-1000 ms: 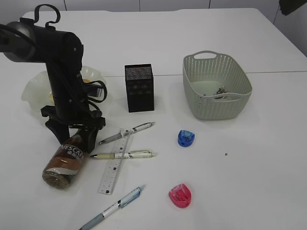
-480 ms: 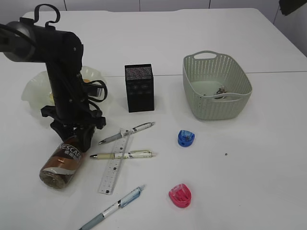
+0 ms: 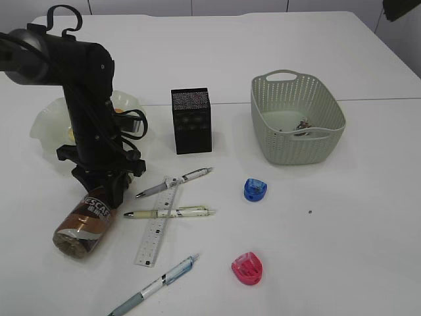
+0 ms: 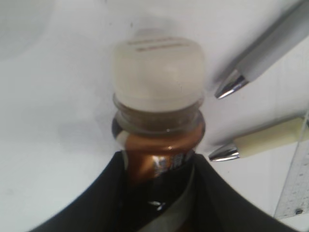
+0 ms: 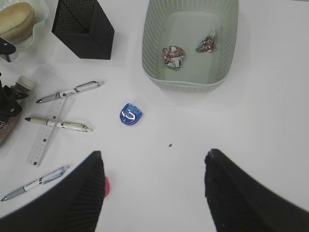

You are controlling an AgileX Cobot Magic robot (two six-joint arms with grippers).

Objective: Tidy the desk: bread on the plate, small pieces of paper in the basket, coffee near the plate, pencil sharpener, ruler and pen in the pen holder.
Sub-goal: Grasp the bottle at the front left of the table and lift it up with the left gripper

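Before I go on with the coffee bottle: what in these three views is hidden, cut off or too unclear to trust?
- Coffee bottle: left wrist view shows only cap, neck and part of the body; the left gripper covers the rest, and contact is unclear.
- Plate: exterior view, the left arm hides its middle.
- Paper scraps in the basket: hard to count in the exterior view.
- Pink sharpener: right wrist view, mostly behind the right gripper's finger.

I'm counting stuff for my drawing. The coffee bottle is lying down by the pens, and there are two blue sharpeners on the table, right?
Almost. The coffee bottle does lie by the pens, but only one sharpener is blue; the other sharpener is pink, as the exterior view shows.
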